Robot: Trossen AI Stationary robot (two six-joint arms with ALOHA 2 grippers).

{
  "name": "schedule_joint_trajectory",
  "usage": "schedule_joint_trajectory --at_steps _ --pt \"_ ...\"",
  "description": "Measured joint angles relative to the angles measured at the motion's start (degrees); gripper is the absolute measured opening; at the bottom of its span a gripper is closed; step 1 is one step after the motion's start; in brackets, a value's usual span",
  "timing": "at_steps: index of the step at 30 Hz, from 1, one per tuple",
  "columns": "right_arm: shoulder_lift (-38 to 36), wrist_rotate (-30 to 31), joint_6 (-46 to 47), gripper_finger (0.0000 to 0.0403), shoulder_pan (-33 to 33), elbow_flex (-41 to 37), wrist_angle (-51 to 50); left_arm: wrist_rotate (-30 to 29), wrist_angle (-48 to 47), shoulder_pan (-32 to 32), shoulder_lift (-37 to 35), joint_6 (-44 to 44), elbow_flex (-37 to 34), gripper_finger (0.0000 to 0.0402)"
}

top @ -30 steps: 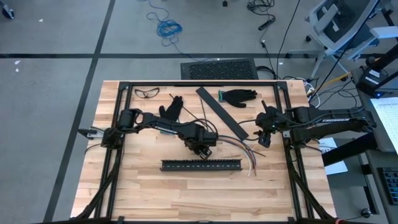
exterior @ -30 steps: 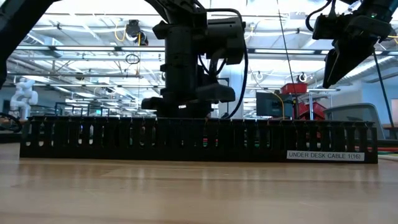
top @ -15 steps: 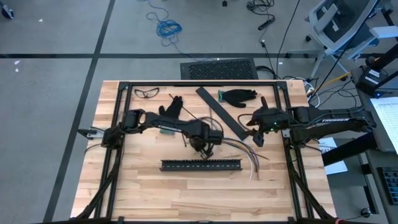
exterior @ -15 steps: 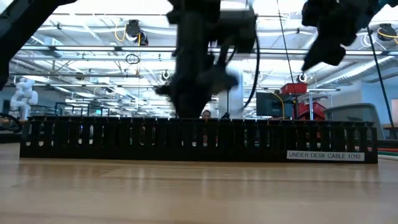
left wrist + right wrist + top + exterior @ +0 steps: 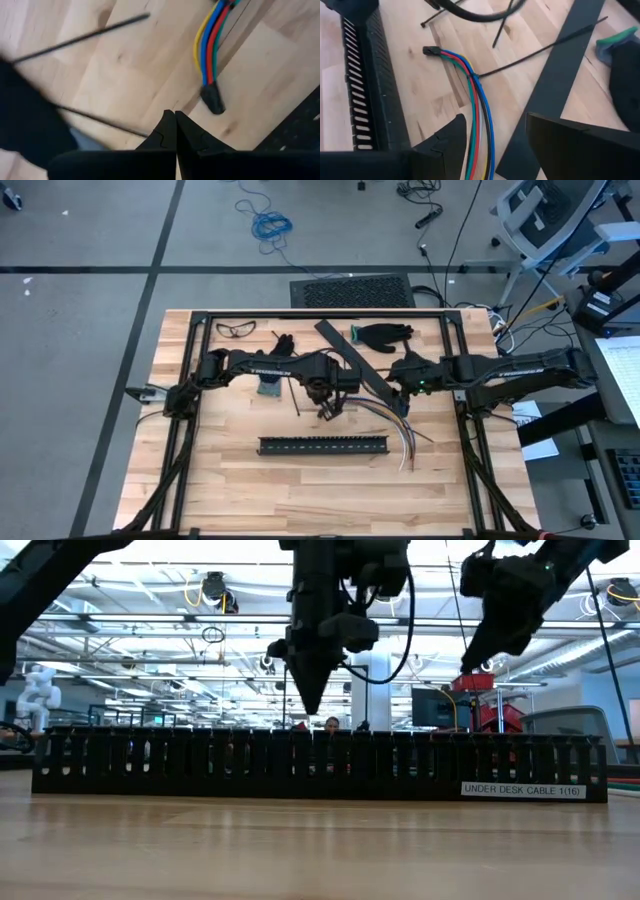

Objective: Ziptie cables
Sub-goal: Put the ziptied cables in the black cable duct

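Observation:
The cables [image 5: 479, 107], a flat bundle of yellow, blue, red and green wires ending in a black plug [image 5: 213, 99], lie on the wooden table [image 5: 230, 480] right of centre [image 5: 390, 420]. A thin black zip tie [image 5: 545, 49] meets the bundle from the side. My left gripper [image 5: 175, 125] is shut on nothing, pointing down above the table [image 5: 310, 700] just short of the plug end. My right gripper [image 5: 495, 142] stands open above the bundle's middle [image 5: 402, 400], one finger on either side, clear of it [image 5: 478, 645].
A black slotted strip [image 5: 323, 445] lies across the table nearer the front edge. A flat black bar [image 5: 355, 362] lies aslant behind the grippers. Loose zip ties [image 5: 80, 36], two dark gloves [image 5: 385, 333] [image 5: 272, 358] and safety glasses [image 5: 236, 329] sit toward the far edge.
My left gripper has risen from behind the slotted strip to well above it, drifting a little toward the far edge and rolling about its axis. My right gripper has moved toward the table's left, over the cables. The cables have shifted a little toward the front edge.

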Motion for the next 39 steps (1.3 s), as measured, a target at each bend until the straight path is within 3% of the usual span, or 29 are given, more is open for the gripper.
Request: schedule_joint_trajectory --at_steps 7,16,23,28,39 --pt "-1.12 0.11 1.38 0.0192 -0.09 0.00 -0.82 -0.21 7.86 -1.74 -0.12 1.46 -1.94 0.0020" --pt "-6.23 0.13 1.52 0.0192 -1.26 0.00 -5.34 2.72 12.75 -4.66 -0.13 -6.75 -11.93 0.0144" --pt "-6.75 -0.97 1.57 0.0192 -1.92 0.00 -6.72 3.72 18.86 -3.99 -0.12 -9.43 -12.46 0.0221" --pt "-6.75 -1.77 1.59 0.0192 -1.90 0.00 -7.13 3.56 19.75 -2.35 0.55 -9.49 -13.53 0.0235" --pt "-6.74 -1.73 1.59 0.0192 -1.90 0.00 -6.78 9.28 33.05 -0.72 0.10 -12.09 -24.59 0.0234"
